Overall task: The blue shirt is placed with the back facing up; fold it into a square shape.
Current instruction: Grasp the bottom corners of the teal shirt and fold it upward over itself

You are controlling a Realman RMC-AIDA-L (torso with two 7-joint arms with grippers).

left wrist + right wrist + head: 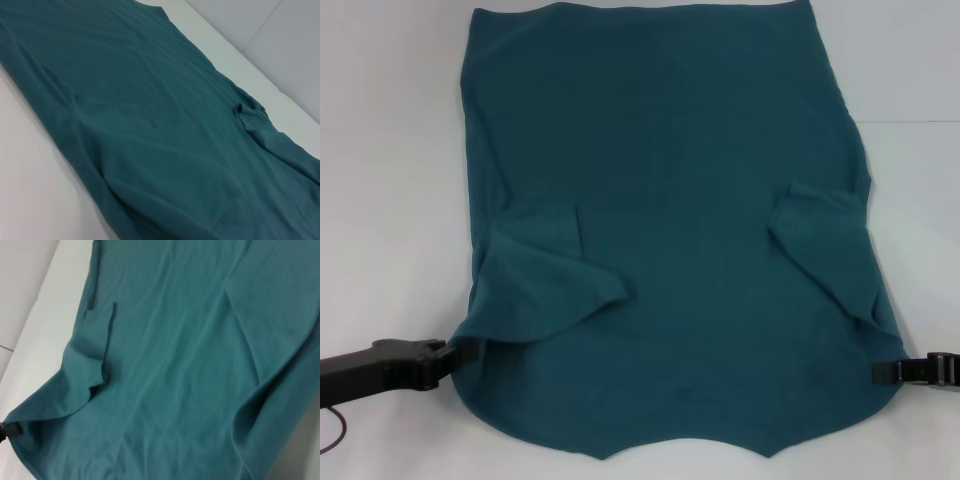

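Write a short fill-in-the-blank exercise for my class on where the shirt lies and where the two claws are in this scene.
1. The blue shirt lies spread flat on a ____ table.
2. Both sleeves are folded ____ onto the shirt's body.
3. The left claw and the right claw each sit at a side ____ of the shirt, nearest the robot.
4. The number of claws beside the shirt is ____.

Missing words: white; inward; edge; two

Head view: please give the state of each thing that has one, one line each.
blue shirt: spread flat, both sleeves folded inward
left sleeve: folded onto the body
right sleeve: folded onto the body
left pincer: at the shirt's left edge
right pincer: at the shirt's right edge
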